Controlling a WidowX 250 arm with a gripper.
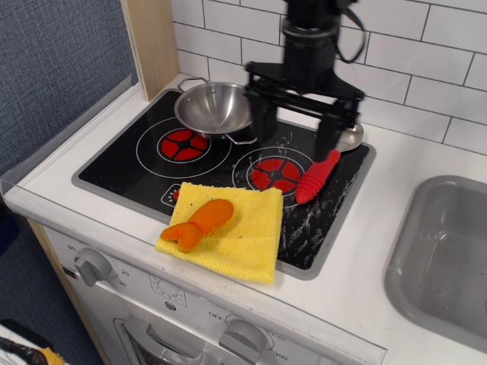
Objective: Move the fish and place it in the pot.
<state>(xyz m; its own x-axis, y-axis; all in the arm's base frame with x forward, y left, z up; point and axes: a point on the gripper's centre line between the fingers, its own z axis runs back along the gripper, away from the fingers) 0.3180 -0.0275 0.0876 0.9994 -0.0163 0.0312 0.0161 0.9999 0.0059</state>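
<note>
The orange toy fish (198,224) lies on a yellow cloth (228,228) at the front of the stove, tail toward the front left. The shiny steel pot (217,108) stands behind the left burner and looks empty. My gripper (295,131) hangs open and empty above the right burner, jaws spread wide, to the right of the pot and well behind the fish. Its left finger (262,120) stands close to the pot's right handle.
A red ribbed-handled spoon (319,173) lies on the right part of the black stove top (129,163), just below my right finger. A grey sink basin (449,251) is at the far right. A wooden post (152,42) and tiled wall stand behind.
</note>
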